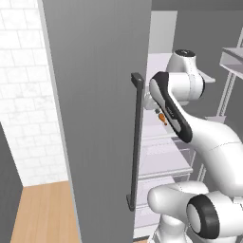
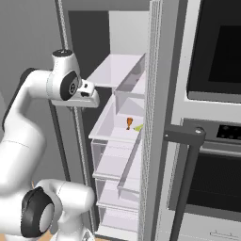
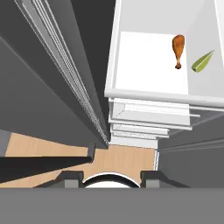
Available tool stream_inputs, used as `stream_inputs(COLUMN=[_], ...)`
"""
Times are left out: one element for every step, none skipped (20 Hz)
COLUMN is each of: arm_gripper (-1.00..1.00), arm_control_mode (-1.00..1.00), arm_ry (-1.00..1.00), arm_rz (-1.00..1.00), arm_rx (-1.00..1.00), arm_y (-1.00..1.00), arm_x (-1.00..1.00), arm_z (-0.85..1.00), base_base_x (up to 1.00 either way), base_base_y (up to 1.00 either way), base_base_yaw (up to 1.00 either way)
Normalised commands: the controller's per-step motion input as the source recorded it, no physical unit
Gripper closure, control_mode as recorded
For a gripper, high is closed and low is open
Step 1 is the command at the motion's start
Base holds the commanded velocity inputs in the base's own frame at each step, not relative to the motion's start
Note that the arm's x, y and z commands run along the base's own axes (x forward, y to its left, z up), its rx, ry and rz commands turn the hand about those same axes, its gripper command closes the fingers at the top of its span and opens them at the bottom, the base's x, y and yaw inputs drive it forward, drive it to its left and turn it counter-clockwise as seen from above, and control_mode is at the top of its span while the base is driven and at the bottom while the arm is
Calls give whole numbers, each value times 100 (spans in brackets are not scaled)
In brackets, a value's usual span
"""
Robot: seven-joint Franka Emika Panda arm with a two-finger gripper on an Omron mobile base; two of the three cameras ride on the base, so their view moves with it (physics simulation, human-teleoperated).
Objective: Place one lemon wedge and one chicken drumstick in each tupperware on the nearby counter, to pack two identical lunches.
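Fridge open, drumstick and wedge on shelf

Small orange-brown chicken drumstick (image 3: 177, 49) lying on white fridge shelf (image 3: 144, 65), pale bone end toward 6 o'clock in hand view. Tiny yellow-green lemon wedge (image 3: 202, 61) just beside it at 3 o'clock, apart, not touching. Same pair seen in right base view: drumstick (image 2: 129, 123), wedge (image 2: 138, 127). Two-finger gripper (image 3: 105, 177) well apart from both, fingertips spread wide, released, grasping nothing. Tall grey fridge door (image 1: 95, 118) swung open, dark vertical handle (image 1: 135, 142) at its edge.

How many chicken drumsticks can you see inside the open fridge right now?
1. The small orange-brown drumstick with a pale bone end lies on a white fridge shelf, beside a yellow-green lemon wedge but not touching it. Others may be hidden on shelves out of sight.
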Motion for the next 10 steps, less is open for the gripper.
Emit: stream_inputs(arm_gripper=[-100,-100,-100,-100,-100,-100,-100,-100,-100,-100], arm_control_mode=[-100,-100,-100,-100,-100,-100,-100,-100,-100,-100], arm_ry=[0,0,0,0,0,-9,-15,-16,-24,-29], arm_rz=[0,0,0,0,0,-6,-16,-22,-26,-29], arm_rx=[0,2,0,-1,0,-3,1,1,1,0], arm_y=[0,-6,0,0,-1,-16,-69,-75,-91,-87], arm_x=[-1,-9,0,6,0,-7,-14,-16,-16,-9], arm_z=[0,0,0,0,0,0,15,6,31,41], base_base_x=[0,0,0,0,0,0,0,0,0,0], base_base_y=[0,0,0,0,0,0,0,0,0,0], base_base_yaw=[0,0,0,0,0,0,0,0,0,0])
